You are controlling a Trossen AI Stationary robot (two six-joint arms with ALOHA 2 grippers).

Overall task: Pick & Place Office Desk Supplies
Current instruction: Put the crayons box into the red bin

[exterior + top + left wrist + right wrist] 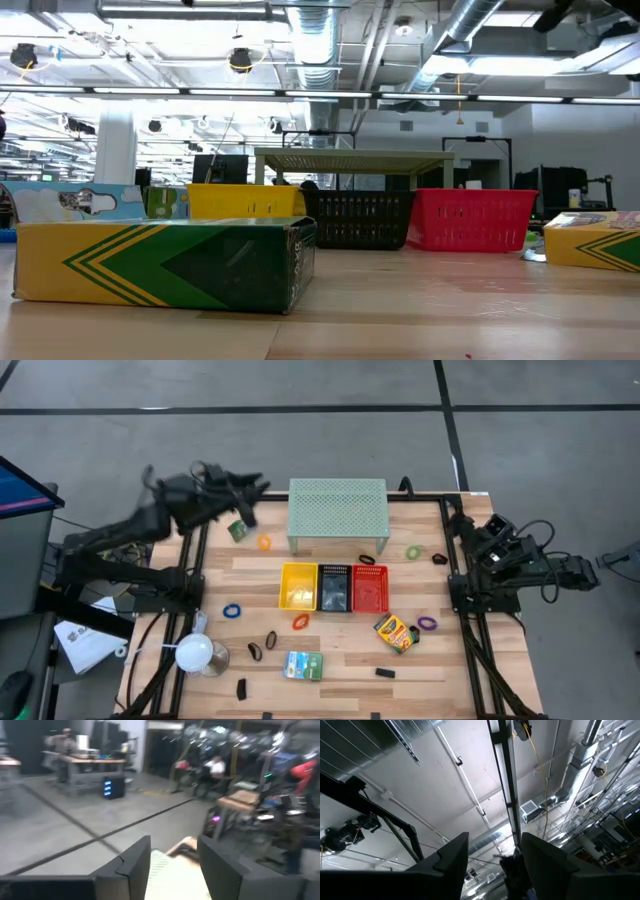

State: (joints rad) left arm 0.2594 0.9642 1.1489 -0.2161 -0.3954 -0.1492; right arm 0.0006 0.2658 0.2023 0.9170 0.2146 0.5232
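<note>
Where the table [330,700] lies nearest: black clips [241,687] and a green-white box [303,665] sit loose beside the white lamp [195,652]; a low sweep here could topple the lamp.
Middle ground: crayon box [397,632], purple ring [427,623] and blue ring [232,610] lie apart, in front of the yellow bin [298,586], black bin [334,587] and red bin [369,588]; a release off-centre could land on a bin wall.
Far left: orange ring [264,543] and a small dark-green item [237,530] lie just beside the mesh shelf [337,510].
Left tool [172,865]: raised over that far-left corner, fingers parted, nothing held.
Likely fault: a flat, thin ring gives the fingers little to pinch, so it may skid; a descent near the shelf leg may strike it.
Right tool [492,865]: parked at the right edge, pointing upward, fingers parted, empty.
</note>
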